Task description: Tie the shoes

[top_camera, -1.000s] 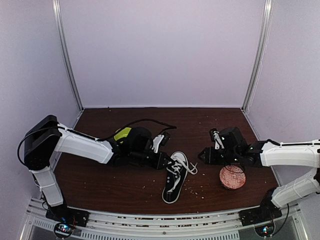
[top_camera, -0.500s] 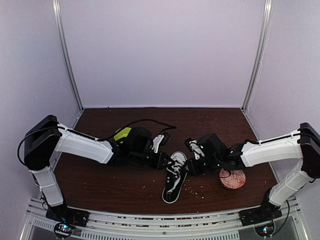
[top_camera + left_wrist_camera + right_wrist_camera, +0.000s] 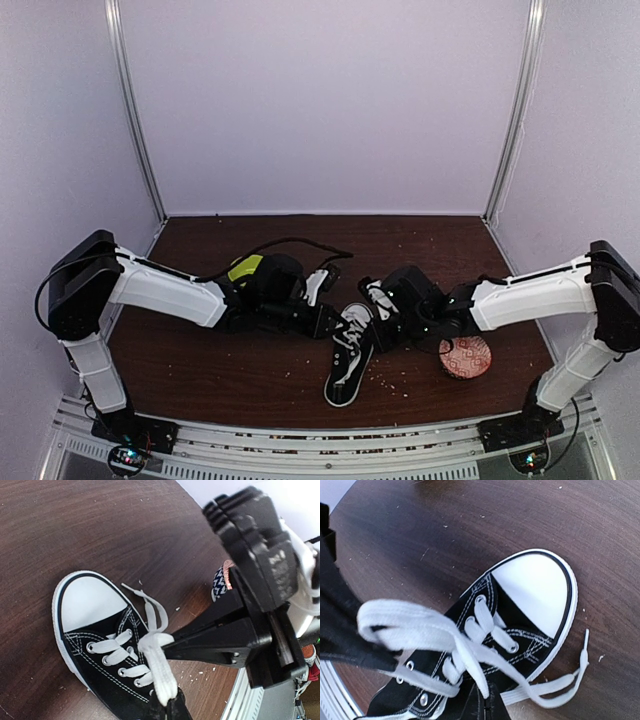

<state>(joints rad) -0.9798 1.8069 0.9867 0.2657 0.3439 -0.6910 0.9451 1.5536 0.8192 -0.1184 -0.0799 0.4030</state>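
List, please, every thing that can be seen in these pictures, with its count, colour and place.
sneaker: one, black with white toe cap and sole, middle of the table, toe toward the far edge
laces: white, not tied, lifted above the sneaker between the two claws
round patterned item: one, red and white, perhaps a small bowl, on the table to the right of the sneaker
crumbs: many, pale, scattered around the sneaker
table: one, dark brown wood
left arm: one, white and black, reaching in from the left
right arm: one, white and black, reaching in from the right
left claw: black, shut on the laces
right claw: black, shut on the laces
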